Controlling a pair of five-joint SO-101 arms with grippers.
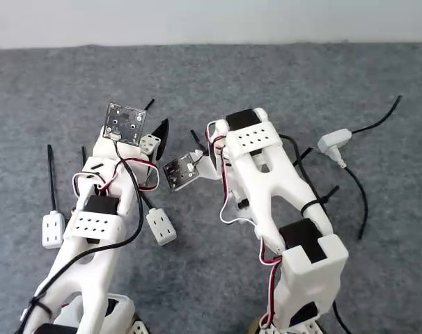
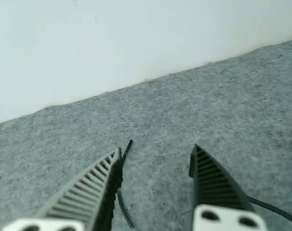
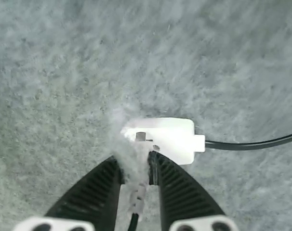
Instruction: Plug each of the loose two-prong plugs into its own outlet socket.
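Grey carpet (image 3: 64, 72) here: we see the right gripper (image 3: 134, 159) pinching a blurry white plug (image 3: 136, 192), lengthwise along the jaws, nose at the white socket (image 3: 170, 139) lying crosswise; left gripper (image 2: 156, 150) part open.

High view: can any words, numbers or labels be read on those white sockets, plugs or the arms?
None can be read. The outlet sockets, the plug and the arms bear no legible print; any marks on the circuit board are too small to read.
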